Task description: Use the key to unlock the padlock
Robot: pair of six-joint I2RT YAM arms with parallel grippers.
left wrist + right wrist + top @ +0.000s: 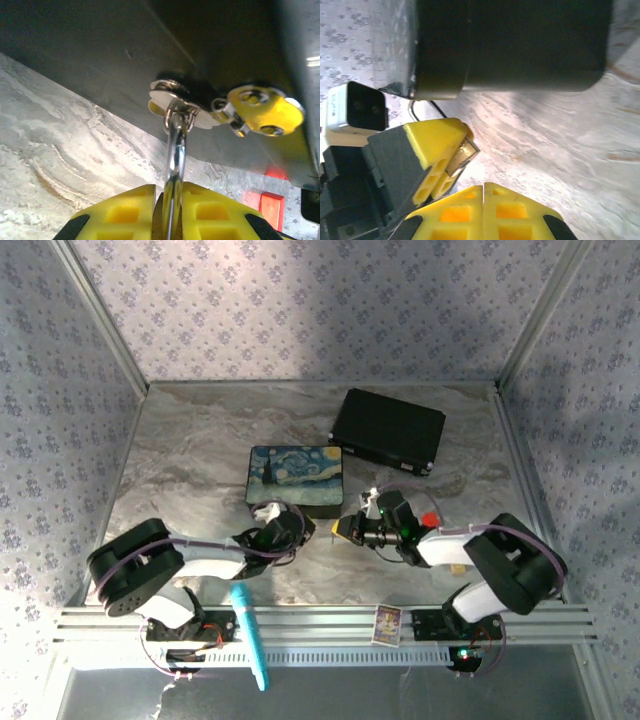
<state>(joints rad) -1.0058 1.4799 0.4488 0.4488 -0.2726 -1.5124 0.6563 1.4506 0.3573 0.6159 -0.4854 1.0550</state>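
My left gripper (303,527) (170,187) is shut on the padlock. Its thin silver shackle (175,150) runs out edge-on from between the yellow fingers. In the right wrist view the padlock (461,152) shows as a brass piece sticking out of the left gripper's fingers (437,137). The painted box's clasp, a pale silvery round piece, sits at the shackle's far end. Small silver bits reach from it to a yellow plate on the box. My right gripper (345,530) (483,186) faces the left one at close range, its pads pressed together with nothing visible between them.
The painted box (295,478) stands just behind both grippers, with a black case (388,428) farther back right. A red block (428,518) (272,207) lies beside the right wrist. A teal pen (250,635) and a small card (387,623) rest on the front rail.
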